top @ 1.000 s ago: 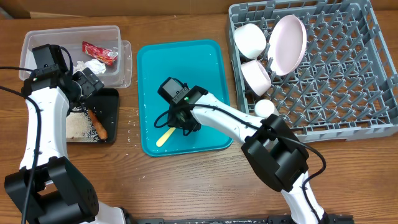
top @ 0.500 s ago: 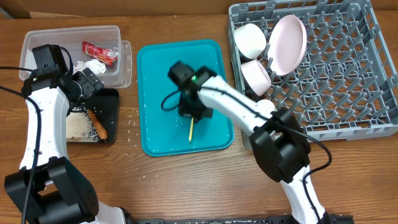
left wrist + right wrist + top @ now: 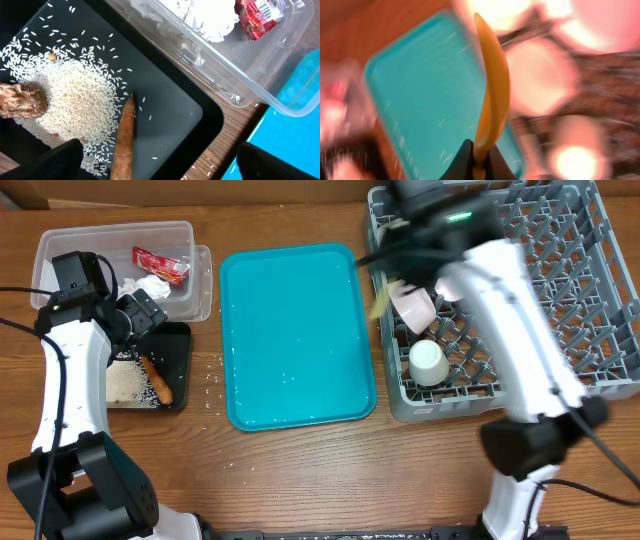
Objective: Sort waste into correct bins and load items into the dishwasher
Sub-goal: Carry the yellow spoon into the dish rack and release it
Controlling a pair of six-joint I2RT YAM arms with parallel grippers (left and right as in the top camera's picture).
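My right tool [image 3: 472, 160] is pinched shut on the handle of the yellow spoon [image 3: 490, 80]. The spoon stands upright in the air, with the teal tray [image 3: 420, 100] beyond it, at the near-left edge of the grey rack [image 3: 560, 300]. My left tool [image 3: 160, 167] hangs spread wide, holding nothing, over the black tray [image 3: 170, 115] of rice [image 3: 70, 105].

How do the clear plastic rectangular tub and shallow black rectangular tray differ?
The clear plastic rectangular tub is see-through with tall walls; the shallow black rectangular tray is opaque and low. The tub holds a red wrapper and crumpled white paper; the tray holds white rice grains, a brown food lump and an orange-brown stick. Both are rectangular and adjacent.
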